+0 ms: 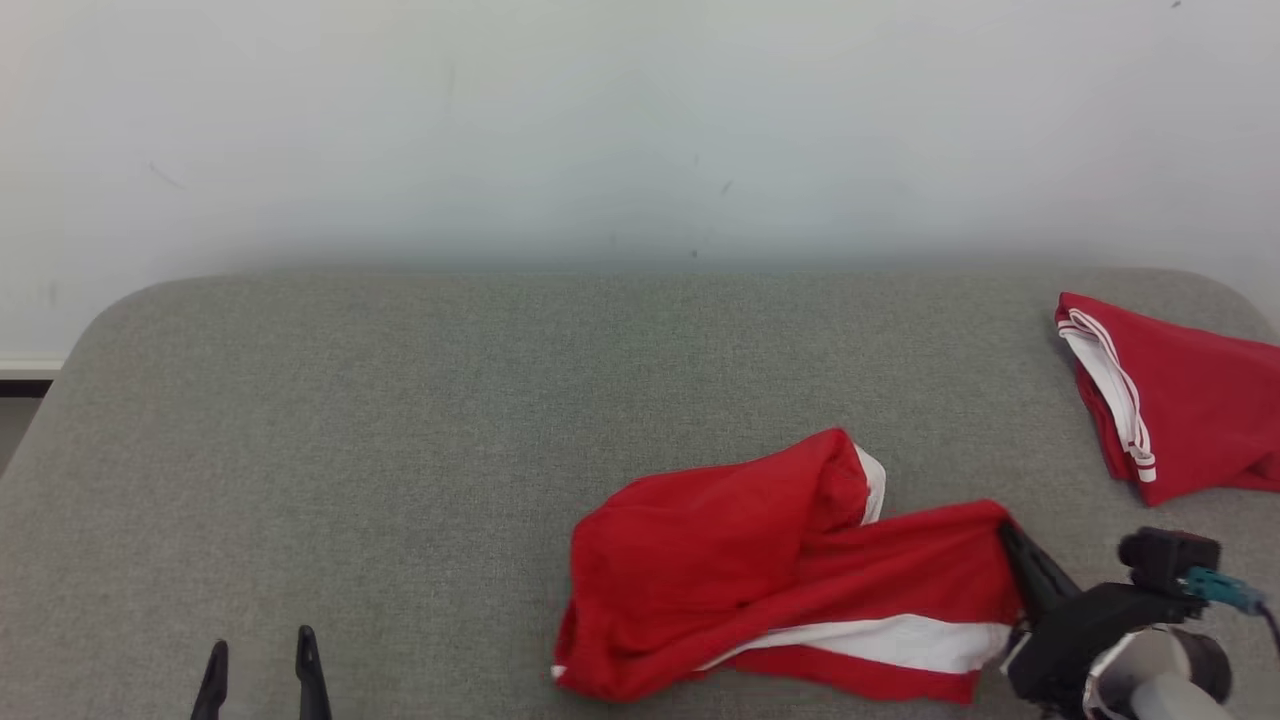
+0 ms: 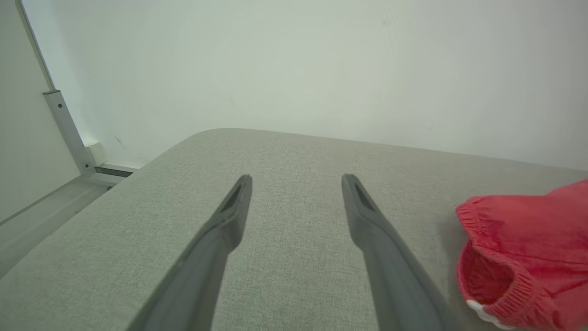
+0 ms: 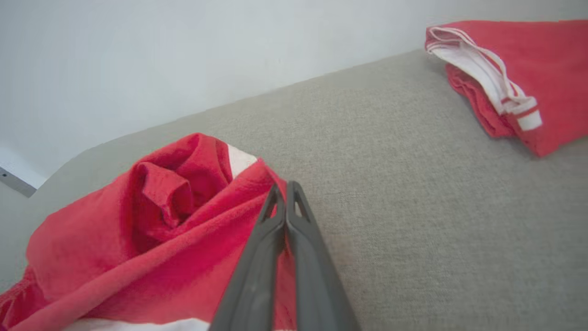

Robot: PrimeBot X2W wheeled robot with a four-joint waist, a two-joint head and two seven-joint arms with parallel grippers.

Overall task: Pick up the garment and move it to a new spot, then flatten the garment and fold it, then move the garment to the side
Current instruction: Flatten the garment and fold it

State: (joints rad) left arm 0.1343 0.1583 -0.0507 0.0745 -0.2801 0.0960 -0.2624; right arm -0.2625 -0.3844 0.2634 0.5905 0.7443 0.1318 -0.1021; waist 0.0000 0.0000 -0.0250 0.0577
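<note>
Pick-up step: our right hand (image 3: 285, 189) is clamped on the garment (image 1: 760, 570) edge; left hand (image 2: 296, 179) wide, idle. Next, we let go of the garment.

The head camera looks down on the garment (image 1: 700, 560); both wrist cameras see it low, the right one nearest.

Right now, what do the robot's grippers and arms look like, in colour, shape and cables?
Both the left gripper and the right gripper have two long, dark grey fingers that taper to narrow tips, each with a slot near the tip. Behind the right one sit a black wrist housing, a teal connector with a thin dark cable, and a pale forearm.
</note>
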